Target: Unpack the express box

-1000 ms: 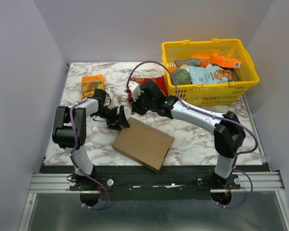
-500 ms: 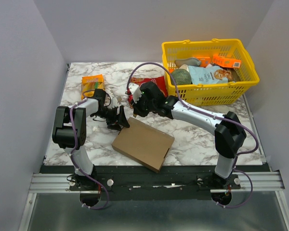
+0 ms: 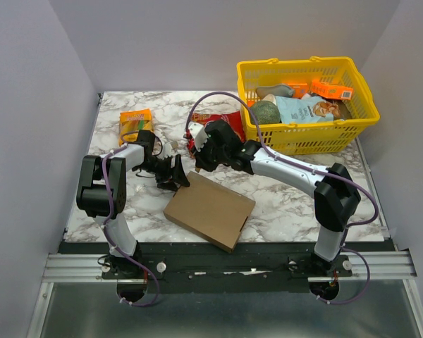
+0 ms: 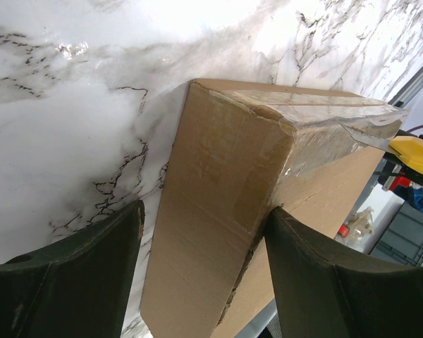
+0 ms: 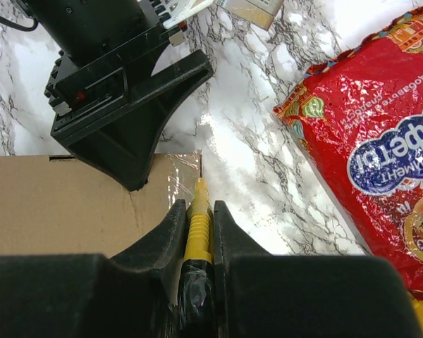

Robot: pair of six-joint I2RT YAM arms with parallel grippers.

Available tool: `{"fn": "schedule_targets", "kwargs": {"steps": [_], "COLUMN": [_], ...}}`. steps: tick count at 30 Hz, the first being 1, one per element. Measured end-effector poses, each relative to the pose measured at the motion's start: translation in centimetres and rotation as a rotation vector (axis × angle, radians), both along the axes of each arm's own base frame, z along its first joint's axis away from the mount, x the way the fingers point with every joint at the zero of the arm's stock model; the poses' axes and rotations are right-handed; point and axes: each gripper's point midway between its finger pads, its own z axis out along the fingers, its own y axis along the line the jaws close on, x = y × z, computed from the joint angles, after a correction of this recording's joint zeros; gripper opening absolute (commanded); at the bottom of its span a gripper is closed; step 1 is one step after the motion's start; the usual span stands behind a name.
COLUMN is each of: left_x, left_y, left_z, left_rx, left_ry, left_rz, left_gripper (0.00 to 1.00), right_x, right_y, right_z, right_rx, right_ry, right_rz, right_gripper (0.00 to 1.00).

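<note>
Marble bench [image 3: 289, 204], express box [image 3: 209, 210] flat near front edge; left claw [image 4: 206, 211] apart astride its end, right claw [image 5: 197, 205] clamped on yellow cutter [image 5: 197, 229], tip at tape [image 5: 178, 176]. Keep blade shallow, follow seam.
</note>
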Motion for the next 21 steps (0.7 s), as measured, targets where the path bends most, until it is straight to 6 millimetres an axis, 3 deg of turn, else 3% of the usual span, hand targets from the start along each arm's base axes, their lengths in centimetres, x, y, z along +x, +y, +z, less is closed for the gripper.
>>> {"fn": "schedule_targets", "kwargs": {"steps": [21], "left_x": [0.0], "left_y": [0.01], "left_z": [-0.01], "left_rx": [0.0], "left_ry": [0.001], "left_rz": [0.0], "left_gripper": [0.75], "right_x": [-0.41], "right_y": [-0.18], "right_z": [-0.44], "right_rx": [-0.016], "right_ry": [0.009], "right_rz": [0.022], "right_gripper": [0.0]}}
